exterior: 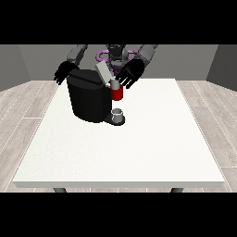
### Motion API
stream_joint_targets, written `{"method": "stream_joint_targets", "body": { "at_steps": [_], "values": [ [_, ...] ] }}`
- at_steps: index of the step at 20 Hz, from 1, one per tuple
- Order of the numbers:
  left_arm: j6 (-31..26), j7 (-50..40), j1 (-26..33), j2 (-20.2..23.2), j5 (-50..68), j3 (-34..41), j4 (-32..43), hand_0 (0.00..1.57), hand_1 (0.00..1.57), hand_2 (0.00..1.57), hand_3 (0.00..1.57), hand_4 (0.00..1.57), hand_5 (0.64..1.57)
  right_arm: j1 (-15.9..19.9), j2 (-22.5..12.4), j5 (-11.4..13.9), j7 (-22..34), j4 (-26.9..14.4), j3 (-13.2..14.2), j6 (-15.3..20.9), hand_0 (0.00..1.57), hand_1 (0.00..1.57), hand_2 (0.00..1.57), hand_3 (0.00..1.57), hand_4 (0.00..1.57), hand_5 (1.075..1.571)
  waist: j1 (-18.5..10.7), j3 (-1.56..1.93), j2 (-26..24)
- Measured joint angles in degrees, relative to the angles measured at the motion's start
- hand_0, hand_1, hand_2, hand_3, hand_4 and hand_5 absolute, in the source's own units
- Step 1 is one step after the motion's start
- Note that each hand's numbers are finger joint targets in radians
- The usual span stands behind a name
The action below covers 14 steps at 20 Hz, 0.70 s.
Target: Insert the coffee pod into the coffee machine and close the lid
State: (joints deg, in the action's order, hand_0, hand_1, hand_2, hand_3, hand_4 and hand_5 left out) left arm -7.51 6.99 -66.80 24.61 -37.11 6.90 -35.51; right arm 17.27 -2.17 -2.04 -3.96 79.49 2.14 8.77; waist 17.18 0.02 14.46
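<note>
Centrally, at the far side of the white surface (139,152), a black coffee machine (90,99) is seen with its grey lid (103,72) tilted up. The hand at the view's right (129,75) is held just above the machine's red front part (117,94), its fingers spread and relaxed; whether anything is pinched beneath it cannot be told. The hand at the view's left (64,72) is shown behind the machine's far corner, fingers spread, nothing held. No writing can be read on the machine. The coffee pod cannot be made out with certainty. A small grey cup (118,114) is placed on the machine's base, below the red part.
</note>
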Motion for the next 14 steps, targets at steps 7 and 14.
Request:
{"method": "stream_joint_targets", "body": {
  "at_steps": [7, 14],
  "values": [
    [-0.84, -0.24, 0.11, -0.28, -0.35, -0.05, 0.52, 1.23, 1.23, 1.27, 1.18, 0.48, 1.571, 0.20, -0.52, -0.42, 0.57, -0.16, 0.94, 0.15, 0.00, 0.00, 0.00, 0.00, 0.45, 1.571, -0.68, 0.02, -0.35],
    [-1.13, 0.30, -0.74, 0.50, -0.45, 0.56, 1.08, 1.16, 1.16, 1.19, 1.06, 0.46, 1.571, 1.29, -0.58, -0.15, 1.66, 0.80, 0.70, 0.56, 0.00, 0.00, 0.00, 0.00, 0.40, 1.571, -0.19, 0.05, 1.22]
  ]
}}
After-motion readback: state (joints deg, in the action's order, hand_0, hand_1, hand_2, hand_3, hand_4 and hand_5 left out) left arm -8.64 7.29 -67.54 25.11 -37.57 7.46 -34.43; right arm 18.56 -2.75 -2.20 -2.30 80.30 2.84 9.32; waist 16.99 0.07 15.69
